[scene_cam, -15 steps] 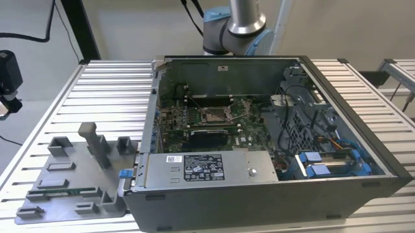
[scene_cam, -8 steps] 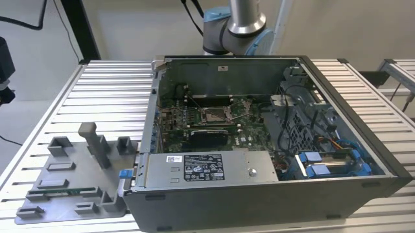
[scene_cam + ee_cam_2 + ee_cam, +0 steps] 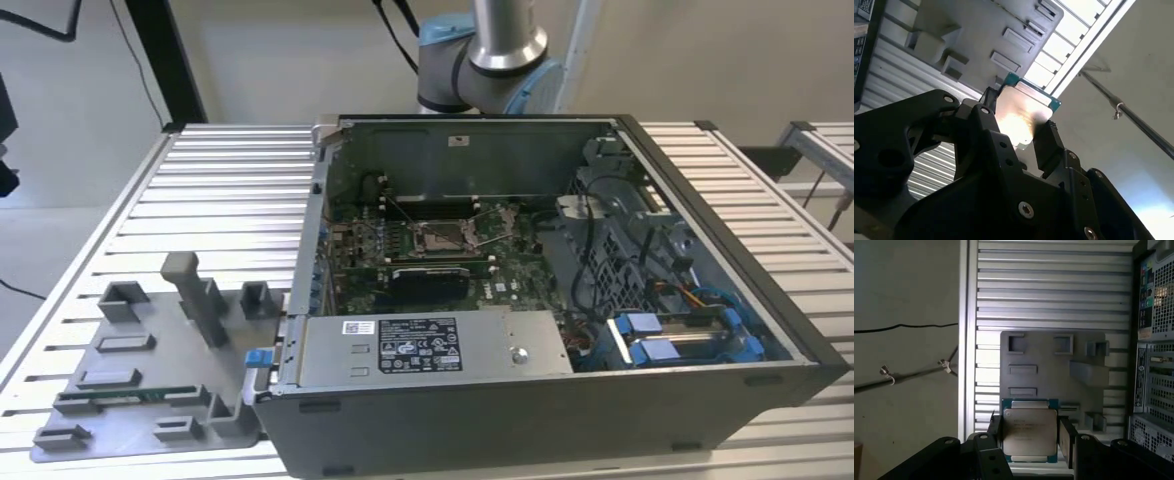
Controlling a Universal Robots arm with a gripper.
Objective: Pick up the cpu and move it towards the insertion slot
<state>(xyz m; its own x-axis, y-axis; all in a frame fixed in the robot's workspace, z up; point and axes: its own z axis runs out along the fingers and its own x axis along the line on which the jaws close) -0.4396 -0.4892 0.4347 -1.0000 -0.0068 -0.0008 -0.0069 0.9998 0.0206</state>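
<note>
The cpu (image 3: 1030, 432) is a flat square chip with a silvery top and a green rim. My gripper (image 3: 1030, 440) is shut on it, with one black finger (image 3: 996, 432) on each of two opposite edges. In the second wrist view the cpu (image 3: 1024, 112) gleams between the same fingers (image 3: 1050, 142) of the gripper (image 3: 1019, 124). It hangs above the edge of a grey fixture tray (image 3: 1054, 370). The insertion slot (image 3: 441, 237) is a metal-framed square socket on the green board inside the open computer case (image 3: 534, 300), apart from the cpu.
The grey fixture tray (image 3: 147, 380) lies on the ribbed metal table (image 3: 227, 190), at the exterior view's left of the case, with upright blocks and a green memory stick (image 3: 120, 397). The arm's base (image 3: 487, 60) stands behind the case. A case wall (image 3: 1154, 340) is beside the tray.
</note>
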